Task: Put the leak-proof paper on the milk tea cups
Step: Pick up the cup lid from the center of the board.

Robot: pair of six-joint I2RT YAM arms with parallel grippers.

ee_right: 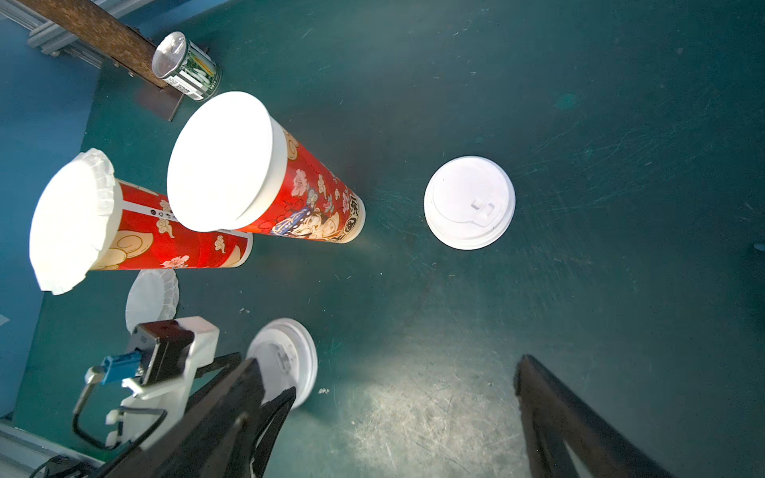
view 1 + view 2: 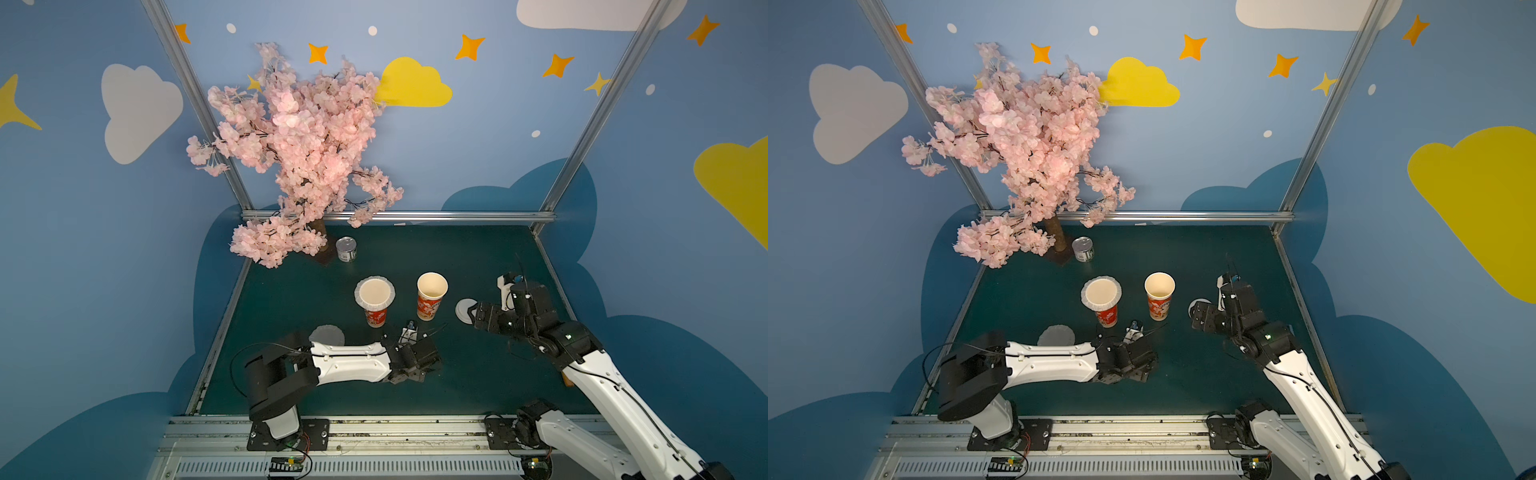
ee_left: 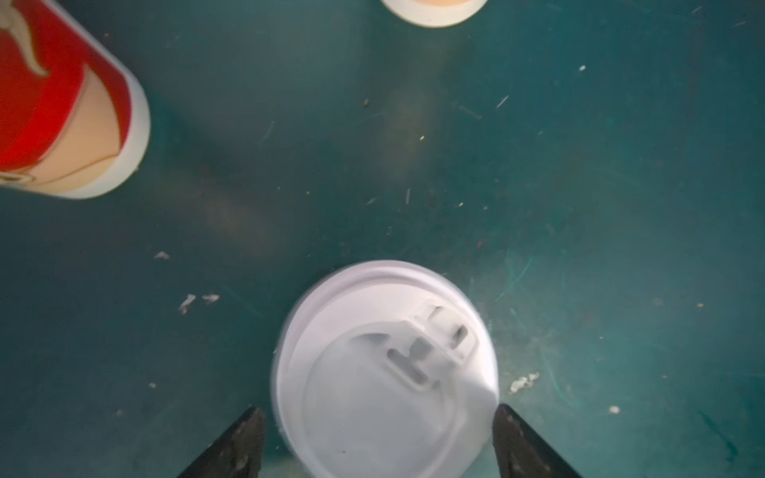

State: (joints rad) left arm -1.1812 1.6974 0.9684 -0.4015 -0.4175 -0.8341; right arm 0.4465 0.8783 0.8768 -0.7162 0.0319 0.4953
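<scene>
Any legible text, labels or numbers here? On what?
None quotable.
Uncovered red-and-white printed paper cup: large characters near its base, too distorted to read.
Paper-covered red printed cup: small print line, too small.
Small silver tin can: label print, blurred.

red-and-cream printed cups (image 1: 289, 198), white lids (image 1: 470, 202), dark green table (image 1: 538, 82)

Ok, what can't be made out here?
White plastic domed lid under the left gripper: hidden by it in both top views; blurred, edge-cut in left wrist view.
Crinkled translucent paper sheet: partly behind left arm, top views.
Open red-printed paper cup: inside glared out, right wrist view.
</scene>
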